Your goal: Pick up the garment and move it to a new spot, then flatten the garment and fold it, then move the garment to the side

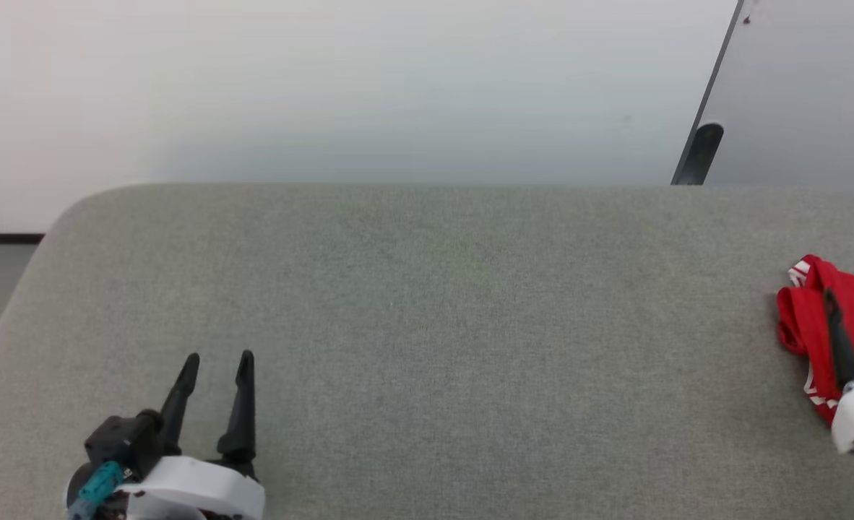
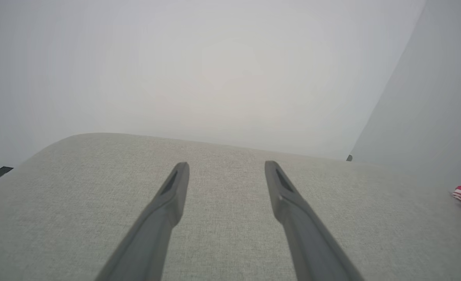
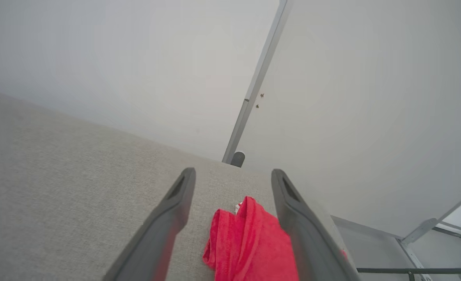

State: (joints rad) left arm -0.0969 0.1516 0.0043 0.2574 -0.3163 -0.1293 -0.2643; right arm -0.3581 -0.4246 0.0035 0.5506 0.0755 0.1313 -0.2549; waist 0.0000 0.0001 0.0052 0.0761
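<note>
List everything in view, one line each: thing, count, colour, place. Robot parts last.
garment: one, bright red with white striped trim, bunched near the right end of the padded surface
padded surface: one, grey fabric, across the foreground
wall: one, white, behind the padded surface
panel: one, pale grey with a dark edge, upper right in the head view
left gripper: one, dark fingers, open, lower left over bare fabric
right gripper: one, dark fingers, open, held above the garment and clear of it
</note>
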